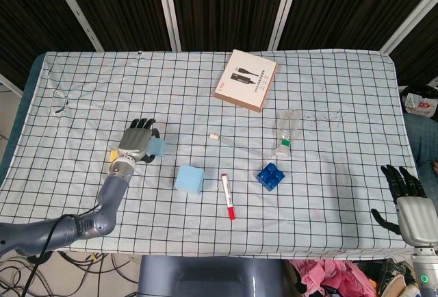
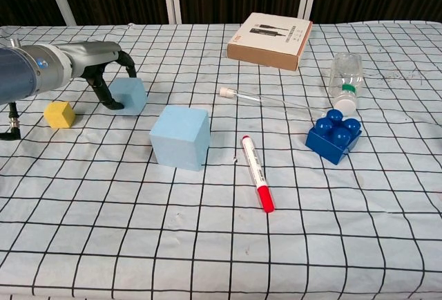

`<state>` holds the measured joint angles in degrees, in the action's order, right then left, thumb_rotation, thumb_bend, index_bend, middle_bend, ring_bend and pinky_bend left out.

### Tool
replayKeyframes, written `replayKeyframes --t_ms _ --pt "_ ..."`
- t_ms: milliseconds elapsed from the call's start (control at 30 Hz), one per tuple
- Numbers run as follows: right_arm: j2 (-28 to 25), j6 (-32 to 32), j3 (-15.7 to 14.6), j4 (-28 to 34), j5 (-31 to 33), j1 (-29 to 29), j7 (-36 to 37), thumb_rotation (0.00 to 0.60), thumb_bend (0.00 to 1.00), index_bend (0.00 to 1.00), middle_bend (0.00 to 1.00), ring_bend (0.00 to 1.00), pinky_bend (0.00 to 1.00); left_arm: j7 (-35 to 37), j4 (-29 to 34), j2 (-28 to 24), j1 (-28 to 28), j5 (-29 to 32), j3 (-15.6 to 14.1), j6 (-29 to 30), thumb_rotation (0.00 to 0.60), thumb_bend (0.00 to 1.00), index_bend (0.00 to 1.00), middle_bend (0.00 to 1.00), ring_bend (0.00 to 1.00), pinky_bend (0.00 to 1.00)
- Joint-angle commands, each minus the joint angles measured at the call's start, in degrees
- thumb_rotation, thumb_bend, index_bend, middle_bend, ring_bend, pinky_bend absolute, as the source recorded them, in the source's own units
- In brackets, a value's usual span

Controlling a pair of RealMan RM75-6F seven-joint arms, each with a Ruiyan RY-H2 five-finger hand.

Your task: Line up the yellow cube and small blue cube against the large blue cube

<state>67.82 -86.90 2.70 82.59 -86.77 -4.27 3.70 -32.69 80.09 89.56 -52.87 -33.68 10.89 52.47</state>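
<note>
Small blue cube [image 2: 129, 95], pale, tilted, fingers [image 2: 103, 96] touching

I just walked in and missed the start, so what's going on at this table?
The robot's left hand holds the small blue cube, fingers around it, a little way behind and left of the large blue cube, not yet against it. The yellow cube sits untouched on the cloth, further left. The right hand rests open at the table's near right corner, holding nothing. Neither small cube is lined up yet.
</note>
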Motion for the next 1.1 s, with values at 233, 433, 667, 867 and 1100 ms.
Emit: replayKeyframes --t_ms 233,433,667,867,1100 --pt "0.13 0.35 -0.08 0.18 -0.17 -0.03 -0.82 0.600 0.21 0.00 0.05 0.00 0.11 0.71 13.54 -6.35 3.71 -7.42 -3.51 4.29 0.600 0.31 0.46 0.09 0.00 0.00" --pt "0.11 -0.01 0.00 0.56 -0.46 0.08 -1.33 0.600 0.21 0.00 0.05 0.00 0.11 -0.12 15.56 -6.09 3.92 -9.16 -4.89 4.63 0.600 0.31 0.45 0.09 0.00 0.00" --pt "0.15 0.51 0.01 0.40 -0.19 0.09 -1.28 0.600 0.21 0.00 0.05 0.00 0.11 -1.31 15.16 -3.85 3.51 -8.86 -4.99 5.45 0.600 0.31 0.45 0.09 0.00 0.00" --pt "0.02 0.23 0.31 0.21 0.05 0.25 -0.88 0.600 0.22 0.00 0.05 0.00 0.11 -2.81 14.26 -1.98 2.54 -7.65 -5.10 4.82 0.600 0.31 0.45 0.09 0.00 0.00" --pt "-0.18 0.08 0.43 0.07 0.01 0.39 -0.25 0.600 0.22 0.00 0.05 0.00 0.11 -5.06 12.72 0.56 1.48 -4.99 -4.91 5.09 0.600 0.31 0.44 0.08 0.00 0.00"
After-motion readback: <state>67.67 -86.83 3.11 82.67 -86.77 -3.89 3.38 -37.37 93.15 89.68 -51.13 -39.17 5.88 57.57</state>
